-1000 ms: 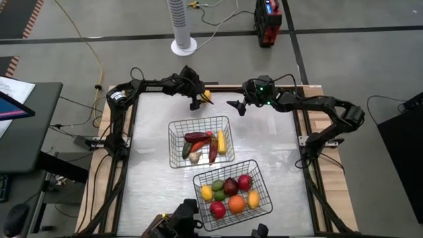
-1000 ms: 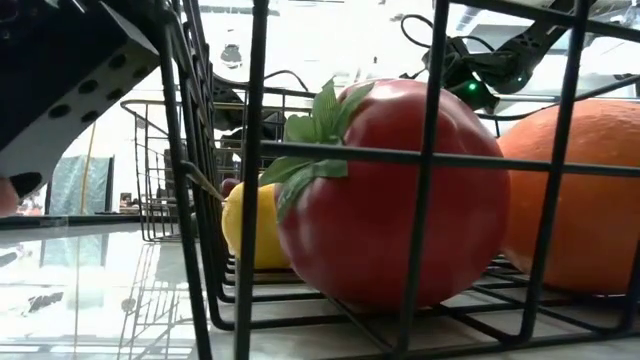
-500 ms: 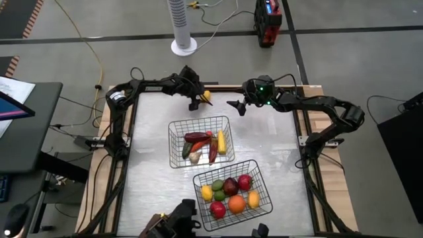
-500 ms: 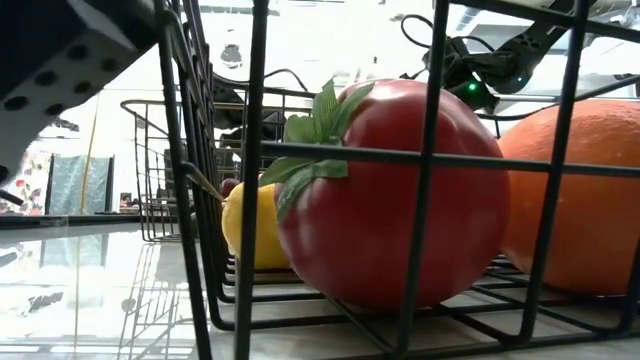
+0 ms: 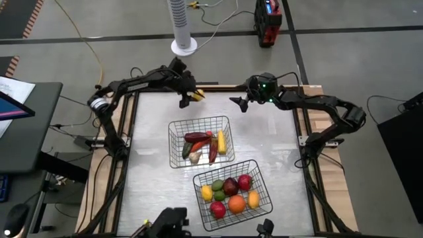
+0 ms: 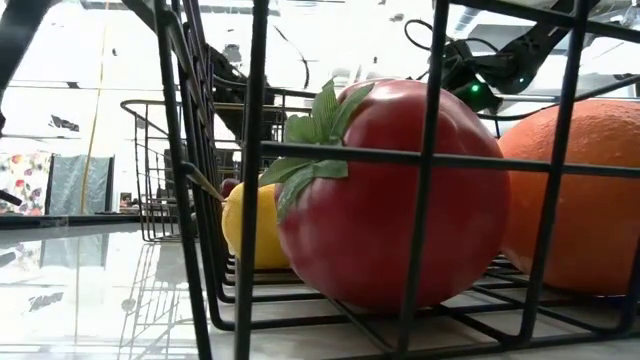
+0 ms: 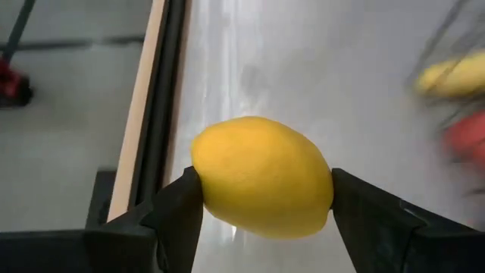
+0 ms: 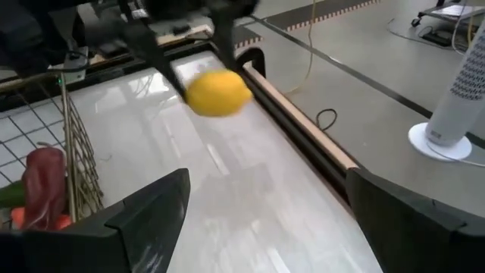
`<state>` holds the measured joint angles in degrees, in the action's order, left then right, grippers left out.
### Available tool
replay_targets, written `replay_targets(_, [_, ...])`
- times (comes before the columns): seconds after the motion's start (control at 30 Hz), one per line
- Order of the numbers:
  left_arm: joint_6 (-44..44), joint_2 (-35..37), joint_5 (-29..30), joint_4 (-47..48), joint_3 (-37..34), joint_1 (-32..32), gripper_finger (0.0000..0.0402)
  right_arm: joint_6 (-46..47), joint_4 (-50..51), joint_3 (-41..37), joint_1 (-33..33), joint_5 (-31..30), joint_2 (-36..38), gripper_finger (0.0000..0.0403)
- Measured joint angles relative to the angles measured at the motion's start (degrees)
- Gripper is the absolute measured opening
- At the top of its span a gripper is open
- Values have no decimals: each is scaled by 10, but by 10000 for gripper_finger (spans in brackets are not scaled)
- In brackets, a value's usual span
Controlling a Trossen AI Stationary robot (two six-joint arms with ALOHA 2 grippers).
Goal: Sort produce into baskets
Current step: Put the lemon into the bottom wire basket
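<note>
1. Lemon (image 7: pixel 261 177), yellow and oval, is clamped between the two dark fingers of the left end effector (image 5: pixel 190 98), one finger pressing on each end of the fruit.
2. Seen from above, that end effector holds the lemon over the far edge of the desk (image 5: pixel 152 158), near the wooden rim and well apart from both baskets.
3. Right end effector (image 5: pixel 239 101) hangs over the far part of the desk too, just to the right of the left one, with its fingers spread wide and nothing between them.
4. From the right wrist, the held lemon shows ahead between those spread fingers, beside the desk's wooden edge.
5. Upper basket (image 5: pixel 175 125), black wire mesh, sits near the middle of the desk and holds a dark red pepper (image 5: pixel 197 137), a second red pepper (image 5: pixel 213 152), a yellow corn cob (image 5: pixel 221 141), a green cucumber (image 5: pixel 187 150) and a pale garlic bulb (image 5: pixel 194 158).
6. Lower basket (image 5: pixel 261 178) sits just nearer the front, tilted, close to the first one's corner.
7. Inside it lie a lemon, green limes (image 5: pixel 218 190), a dark apple (image 5: pixel 230 186), red fruit and an orange (image 5: pixel 236 205).
8. From desk height, a red tomato (image 6: pixel 400 200) with a green leafy top fills the mesh, the orange touching its right side.
</note>
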<state>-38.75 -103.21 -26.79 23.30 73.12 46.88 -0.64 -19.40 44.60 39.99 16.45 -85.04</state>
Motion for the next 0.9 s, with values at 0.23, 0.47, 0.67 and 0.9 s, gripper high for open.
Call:
replay_targets(0.23, [56, 86, -138, 2, -2, -55, 243, 2, 44, 0, 19, 0, 64, 380])
replay_targets(0.47, [64, 96, -218, 38, -3, -231, 243, 9, 129, 0, 26, 0, 128, 380])
replay_targets(0.67, [79, 94, -210, 34, -3, -398, 243, 50, 229, 0, 17, 0, 195, 380])
replay_targets(0.9, [129, 86, -40, -39, -11, -532, 243, 82, 258, 0, -14, -20, 225, 380])
